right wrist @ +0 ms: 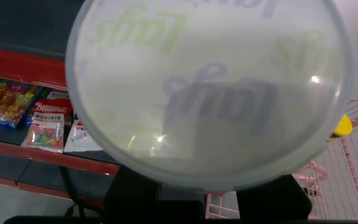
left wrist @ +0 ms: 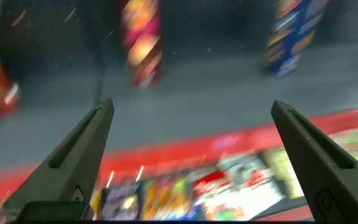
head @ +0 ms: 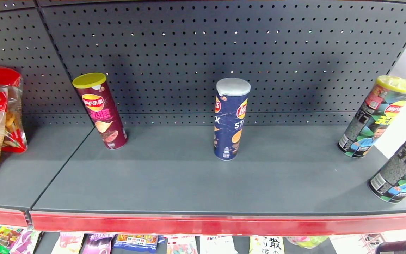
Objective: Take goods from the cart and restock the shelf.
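Beside the cart (right wrist: 344, 186), your right gripper (right wrist: 204, 194) clasps a chip can (right wrist: 210, 93), long axis toward the wrist, shelf (head: 174, 183) ahead; your left gripper (left wrist: 191, 104) hangs spread and empty.

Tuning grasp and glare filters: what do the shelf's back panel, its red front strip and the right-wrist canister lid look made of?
Back panel: seemingly painted sheet metal, matte dark grey; rows of punched holes.
Front strip: glossy red, plastic or coated metal, can't tell; sheen along its top edge.
The canister, by its lid: translucent plastic; print shows through, small glints.
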Tool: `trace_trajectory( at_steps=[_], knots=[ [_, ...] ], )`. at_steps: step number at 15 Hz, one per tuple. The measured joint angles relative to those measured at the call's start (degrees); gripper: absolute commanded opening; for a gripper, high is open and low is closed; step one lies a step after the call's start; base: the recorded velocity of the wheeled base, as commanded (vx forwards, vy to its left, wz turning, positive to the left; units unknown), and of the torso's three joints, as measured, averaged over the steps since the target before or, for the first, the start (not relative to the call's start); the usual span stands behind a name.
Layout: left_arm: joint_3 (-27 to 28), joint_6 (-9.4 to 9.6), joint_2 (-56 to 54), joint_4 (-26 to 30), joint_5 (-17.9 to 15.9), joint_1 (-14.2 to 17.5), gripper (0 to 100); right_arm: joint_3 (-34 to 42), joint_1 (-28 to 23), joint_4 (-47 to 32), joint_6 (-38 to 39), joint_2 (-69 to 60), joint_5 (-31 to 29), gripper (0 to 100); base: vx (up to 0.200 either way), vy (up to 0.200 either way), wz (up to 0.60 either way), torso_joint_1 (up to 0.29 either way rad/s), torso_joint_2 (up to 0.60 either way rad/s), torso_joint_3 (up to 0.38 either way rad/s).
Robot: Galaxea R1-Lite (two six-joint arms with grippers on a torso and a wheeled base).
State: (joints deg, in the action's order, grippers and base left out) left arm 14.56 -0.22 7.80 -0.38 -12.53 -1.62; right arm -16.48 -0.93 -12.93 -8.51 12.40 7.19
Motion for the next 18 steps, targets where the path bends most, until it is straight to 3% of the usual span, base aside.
trace_trajectory(
  at_steps=[1, 4, 7, 13, 18],
  knots=[
    [5.62, 0.12, 5.53, -0.06, -4.05, -1.01, 100, -0.13, 0.00, 0.07, 0.00, 0.66, -0.28, 0, 0.000, 0.000, 0.00, 0.000, 0.00, 0.000],
    [18.02, 3.12, 24.86, -1.61, -17.92, -5.42, 100, -1.15, 0.22, 0.32, 0.00, 1.46, -0.24, 0, 0.000, 0.000, 0.00, 0.000, 0.00, 0.000],
    [25.84, 5.03, 44.73, -8.48, -24.58, -11.08, 100, -1.93, 0.35, 0.24, 0.00, 1.84, -0.05, 0, 0.000, 0.000, 0.00, 0.000, 0.00, 0.000],
    [38.03, 6.56, 77.78, -26.16, -24.22, -21.80, 100, -2.21, 0.30, 0.10, 0.06, 1.95, -0.09, 0, 0.000, 0.000, 0.00, 0.000, 0.00, 0.000],
    [49.34, 8.29, 92.70, -28.49, -21.49, -24.70, 100, -2.26, 0.20, 0.02, 1.51, 1.79, -0.27, 0, 0.000, 0.000, 0.00, 0.000, 0.00, 0.000]
  ],
)
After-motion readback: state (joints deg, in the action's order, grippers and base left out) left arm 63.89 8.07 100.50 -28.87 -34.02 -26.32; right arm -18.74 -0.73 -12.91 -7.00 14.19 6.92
